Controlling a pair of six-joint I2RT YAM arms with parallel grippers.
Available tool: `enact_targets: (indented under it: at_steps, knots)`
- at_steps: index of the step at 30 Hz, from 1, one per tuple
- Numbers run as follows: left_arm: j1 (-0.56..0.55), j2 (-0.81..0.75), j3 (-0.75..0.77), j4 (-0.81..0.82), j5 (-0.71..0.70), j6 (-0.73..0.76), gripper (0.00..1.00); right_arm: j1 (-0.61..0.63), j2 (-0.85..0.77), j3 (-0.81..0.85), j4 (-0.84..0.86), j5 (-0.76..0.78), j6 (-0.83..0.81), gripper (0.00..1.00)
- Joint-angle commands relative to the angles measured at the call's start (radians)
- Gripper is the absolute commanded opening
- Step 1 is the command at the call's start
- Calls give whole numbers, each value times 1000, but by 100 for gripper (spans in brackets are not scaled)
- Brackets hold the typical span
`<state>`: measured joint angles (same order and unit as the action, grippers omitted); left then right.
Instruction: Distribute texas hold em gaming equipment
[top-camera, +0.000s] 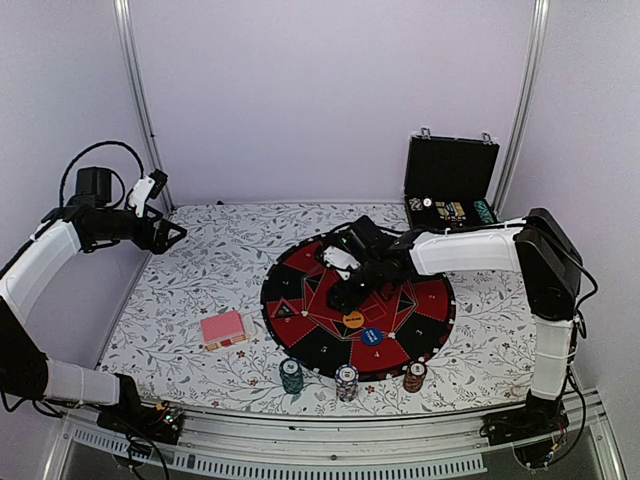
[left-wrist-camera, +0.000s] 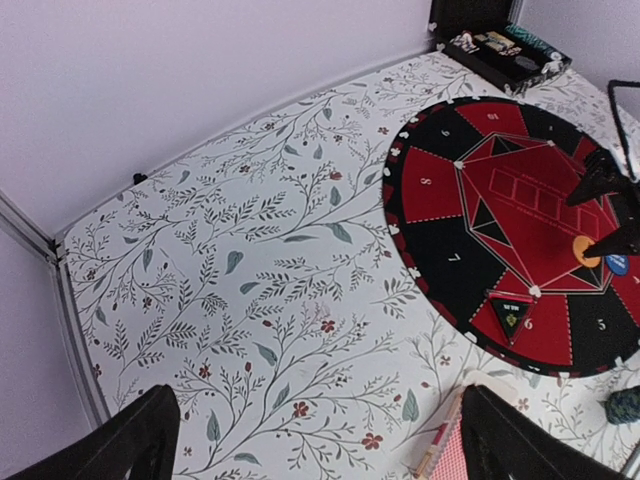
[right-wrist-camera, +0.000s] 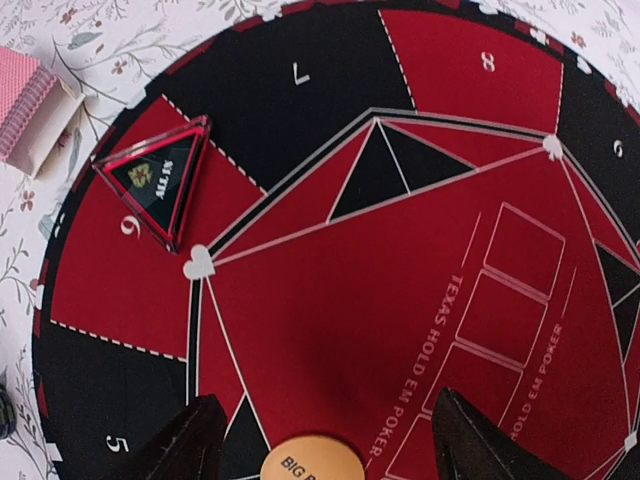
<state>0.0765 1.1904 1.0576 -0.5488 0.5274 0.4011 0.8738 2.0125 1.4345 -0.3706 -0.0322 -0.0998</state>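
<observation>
Fingers (right-wrist-camera: 190, 445) of the right arm: apart, empty, hovering just behind the orange button disc (right-wrist-camera: 310, 462) lying on the mat (right-wrist-camera: 330, 330); left fingers (left-wrist-camera: 110, 440) wide apart, idle above the table (left-wrist-camera: 250, 300); right pair best brought over to the disc next.

Bright, even light (shadows soft), pictures sharp, wrist views slightly bowed.
</observation>
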Motion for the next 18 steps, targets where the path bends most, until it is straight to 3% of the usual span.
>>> enact_targets:
  at_steps: [1,12,18]
  knots:
    - [-6,9,23,-23,9,20,100,8,-45,-90,-21,72,68,75]
    - [-7,14,33,-36,17,24,100,21,-86,-200,-12,71,140,77]
    - [-7,17,44,-36,14,22,100,31,-75,-200,-31,120,133,71]
